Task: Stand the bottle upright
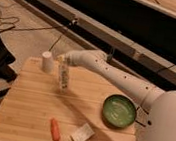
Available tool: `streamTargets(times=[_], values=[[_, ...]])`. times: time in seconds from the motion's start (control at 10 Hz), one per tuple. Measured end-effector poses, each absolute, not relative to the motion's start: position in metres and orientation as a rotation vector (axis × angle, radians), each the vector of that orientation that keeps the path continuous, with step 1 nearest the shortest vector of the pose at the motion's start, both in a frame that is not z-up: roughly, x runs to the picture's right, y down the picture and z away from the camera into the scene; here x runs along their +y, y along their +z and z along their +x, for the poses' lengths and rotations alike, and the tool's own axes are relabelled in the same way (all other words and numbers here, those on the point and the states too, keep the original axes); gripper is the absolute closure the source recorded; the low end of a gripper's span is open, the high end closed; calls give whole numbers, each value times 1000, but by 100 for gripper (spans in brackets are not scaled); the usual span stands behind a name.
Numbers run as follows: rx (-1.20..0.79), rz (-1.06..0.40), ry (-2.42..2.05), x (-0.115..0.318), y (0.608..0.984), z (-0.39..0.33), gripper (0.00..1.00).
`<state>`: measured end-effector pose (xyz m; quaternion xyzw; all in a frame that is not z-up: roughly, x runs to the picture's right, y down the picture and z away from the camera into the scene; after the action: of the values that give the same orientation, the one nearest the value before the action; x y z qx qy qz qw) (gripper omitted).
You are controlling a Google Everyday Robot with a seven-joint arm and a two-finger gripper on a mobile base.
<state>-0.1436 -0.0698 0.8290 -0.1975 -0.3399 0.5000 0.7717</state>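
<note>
The bottle (64, 78) is a slender whitish bottle with a pale label. It hangs nearly upright, slightly tilted, over the back left of the wooden table (30, 106), its lower end close to the surface. My gripper (63, 61) is at the end of the white arm (115, 77) that reaches in from the right. It is shut on the bottle's upper end.
A white paper cup (47, 61) stands just left of the bottle at the table's back edge. A green bowl (119, 111) sits at the right. An orange carrot-like piece (55, 129) and a flat white block (82, 134) lie near the front edge.
</note>
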Motion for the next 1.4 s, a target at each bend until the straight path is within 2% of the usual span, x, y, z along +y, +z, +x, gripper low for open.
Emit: streamTargets(times=[0.6, 0.7, 0.9, 1.1, 1.2, 1.3, 1.4], values=[[-805, -379, 1071, -74, 843, -137, 100], [-814, -361, 1059, -74, 844, -136, 96], [-827, -344, 1045, -72, 844, -135, 81], [-849, -333, 1029, -66, 845, -137, 57], [-856, -328, 1025, -64, 845, -138, 49], [-857, -327, 1025, -64, 845, -137, 44], [-857, -328, 1024, -64, 845, -138, 43]])
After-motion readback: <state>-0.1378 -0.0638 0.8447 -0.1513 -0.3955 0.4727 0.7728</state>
